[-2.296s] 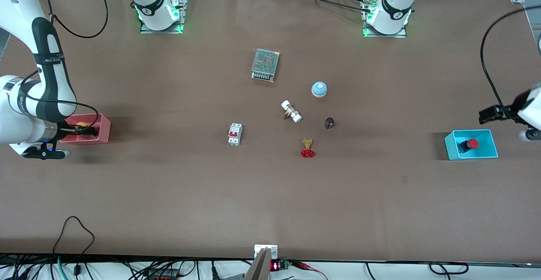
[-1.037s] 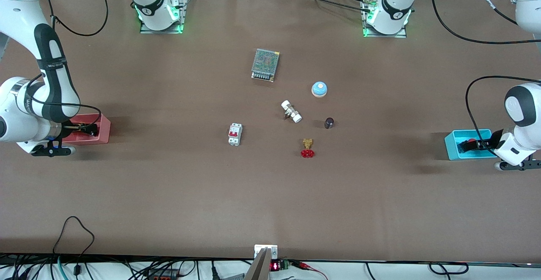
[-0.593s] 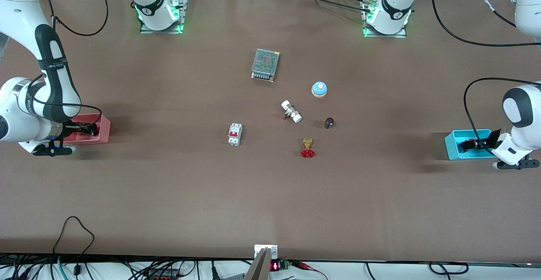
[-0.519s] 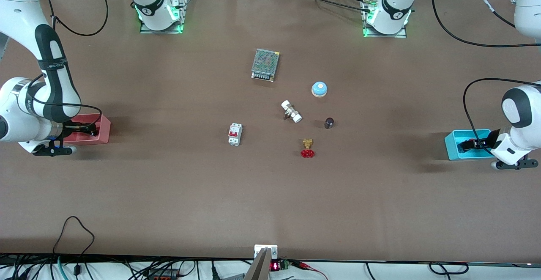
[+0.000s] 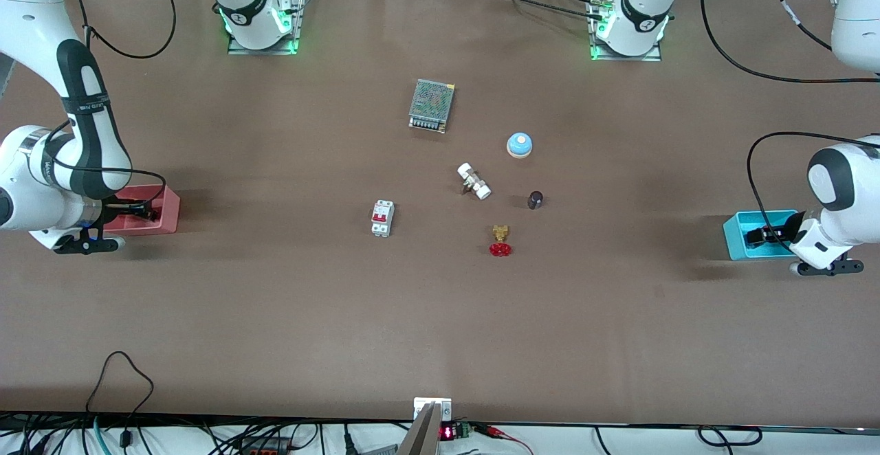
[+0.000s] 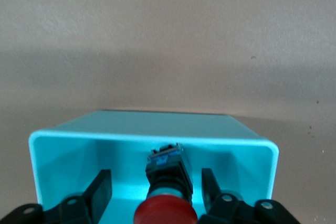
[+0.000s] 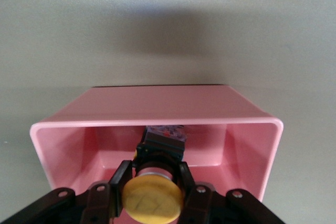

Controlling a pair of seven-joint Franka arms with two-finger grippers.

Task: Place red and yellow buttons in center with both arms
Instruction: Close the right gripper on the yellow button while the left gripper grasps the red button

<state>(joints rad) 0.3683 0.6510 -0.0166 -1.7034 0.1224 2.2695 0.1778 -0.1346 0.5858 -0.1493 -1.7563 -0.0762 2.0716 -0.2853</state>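
Front view hides both buttons, right hand [image 7: 152, 190] clamps yellow button [image 7: 153, 199], left hand [image 6: 155, 192] straddles half-cropped red button [image 6: 166, 212], unclosed.

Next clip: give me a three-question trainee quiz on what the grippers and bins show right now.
1. True or false: the right gripper is shut on the yellow mushroom-cap button.
2. Which bin holds the red mushroom-cap button? A pink plastic bin; B turquoise plastic bin
3. Fill in: the left gripper fingers stand ____ of the red button, not touching.

Key: 1 true; 2 B; 3 either side
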